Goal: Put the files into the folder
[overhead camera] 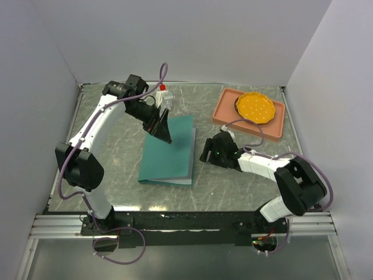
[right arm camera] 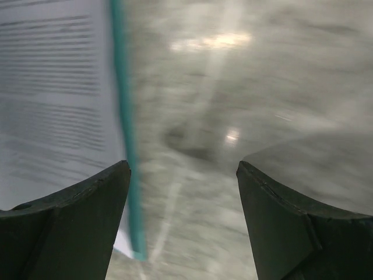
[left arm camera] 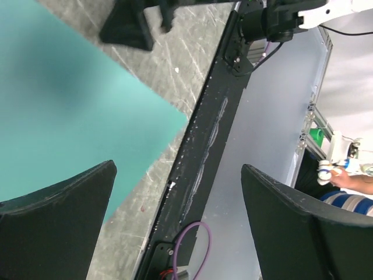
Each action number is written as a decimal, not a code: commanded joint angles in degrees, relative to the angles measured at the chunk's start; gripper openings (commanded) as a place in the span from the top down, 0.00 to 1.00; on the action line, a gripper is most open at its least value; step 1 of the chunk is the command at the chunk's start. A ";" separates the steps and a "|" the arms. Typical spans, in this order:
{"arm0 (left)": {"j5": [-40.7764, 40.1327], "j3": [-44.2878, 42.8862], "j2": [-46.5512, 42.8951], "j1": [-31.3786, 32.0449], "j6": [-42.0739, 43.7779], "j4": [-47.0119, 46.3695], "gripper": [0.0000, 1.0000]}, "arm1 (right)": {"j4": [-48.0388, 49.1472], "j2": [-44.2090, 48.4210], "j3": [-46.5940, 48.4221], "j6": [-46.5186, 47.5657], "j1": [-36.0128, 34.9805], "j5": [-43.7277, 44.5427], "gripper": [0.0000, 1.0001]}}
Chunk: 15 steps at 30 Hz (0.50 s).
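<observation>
The teal folder lies mid-table with its cover over it. A white strip of the files shows at its near right corner. My left gripper hangs open and empty over the folder's far left part; the left wrist view shows the teal cover below its open fingers. My right gripper is low by the folder's right edge, open and empty. Its view shows a printed white sheet beside the teal edge, just by its left finger.
A salmon-pink tray with an orange round dish stands at the back right. A small clear object stands behind the folder. White walls enclose the table; a black rail runs along its near edge.
</observation>
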<state>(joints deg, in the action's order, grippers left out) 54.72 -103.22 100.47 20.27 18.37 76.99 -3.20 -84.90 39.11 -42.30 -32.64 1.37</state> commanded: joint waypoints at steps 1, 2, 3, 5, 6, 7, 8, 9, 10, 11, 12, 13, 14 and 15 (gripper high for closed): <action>-0.40 -0.32 -1.59 -4.70 4.04 1.67 0.04 | -7.17 6.49 -2.02 0.29 2.93 6.28 0.18; -1.19 -0.05 -1.41 -6.11 4.30 1.50 0.04 | -7.08 8.16 -2.11 0.55 3.37 6.19 0.18; -2.06 0.21 -0.80 -9.25 4.04 0.02 0.04 | -6.39 8.87 -2.11 1.43 3.64 6.19 0.18; -9.43 2.75 -0.45 -11.65 1.77 -4.11 0.04 | -6.38 9.32 -1.33 1.70 4.16 5.58 0.18; -11.54 4.33 -0.53 -13.49 0.54 -9.26 0.04 | -6.03 9.14 -0.36 2.13 4.25 4.71 0.18; -18.35 8.87 -0.71 -13.85 -0.87 -12.45 0.04 | -5.16 8.88 0.26 2.23 4.34 4.09 0.18; -20.77 11.26 -0.88 -13.94 -1.58 -15.79 0.04 | -4.63 7.57 0.87 2.23 4.26 2.69 0.18; -22.79 16.51 -1.23 -13.94 -1.84 -18.60 0.04 | -3.92 6.78 2.10 2.40 4.34 1.72 0.18; -24.12 18.73 -1.06 -13.94 -2.20 -23.68 0.04 | -2.87 5.81 2.98 2.66 4.26 1.01 0.18; -25.09 20.32 -0.63 -13.94 -2.29 -25.30 0.03 | -2.78 3.28 3.94 2.58 4.34 0.31 0.18; -25.10 22.60 0.68 -13.94 -1.68 -26.62 0.01 | -2.51 1.95 5.95 2.58 4.26 -1.00 0.18; -24.40 23.41 1.48 -13.94 -0.45 -27.24 0.01 | -2.08 0.63 6.84 2.66 4.34 -1.10 0.18; -23.53 24.11 2.10 -13.94 0.95 -27.33 0.03 | -1.29 -1.73 7.64 2.75 4.26 -2.41 0.18; -23.43 25.51 3.23 -14.03 2.53 -27.68 0.03 | -1.02 -2.80 9.21 2.67 4.25 -3.20 0.18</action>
<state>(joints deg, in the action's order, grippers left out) 33.78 -80.58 102.06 5.63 17.37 57.36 -7.55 -83.22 42.92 -40.56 -28.53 1.67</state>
